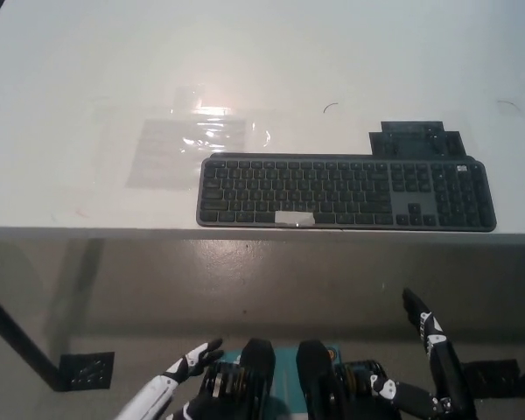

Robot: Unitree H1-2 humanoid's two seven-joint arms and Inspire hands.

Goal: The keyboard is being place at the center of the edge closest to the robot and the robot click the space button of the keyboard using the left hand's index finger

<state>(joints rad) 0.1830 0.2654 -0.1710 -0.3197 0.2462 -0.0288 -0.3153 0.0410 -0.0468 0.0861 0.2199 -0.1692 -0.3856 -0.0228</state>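
A white table [70,70] fills the upper half of the head view, with a glare patch near its middle. Below its near edge lies a grey-brown floor [245,280]. A dark table leg [9,328] slants down at 8 o'clock to a black foot plate [87,370].

The keyboard [346,192] lies flat along the near edge, a little toward 3 o'clock from the table's centre. A pale tape strip [295,218] marks its space bar. A dark plate [417,138] touches its far edge at 1 o'clock. A clear plastic sleeve [188,144] lies flat at the keyboard's 10 o'clock, and what is in it cannot be told.

The left hand [182,372] is low at 7 o'clock, well apart from the keyboard. It is partly out of view, so its full pose cannot be told. The right hand [437,354] rests at 5 o'clock, its fingers [417,311] spread and holding nothing.
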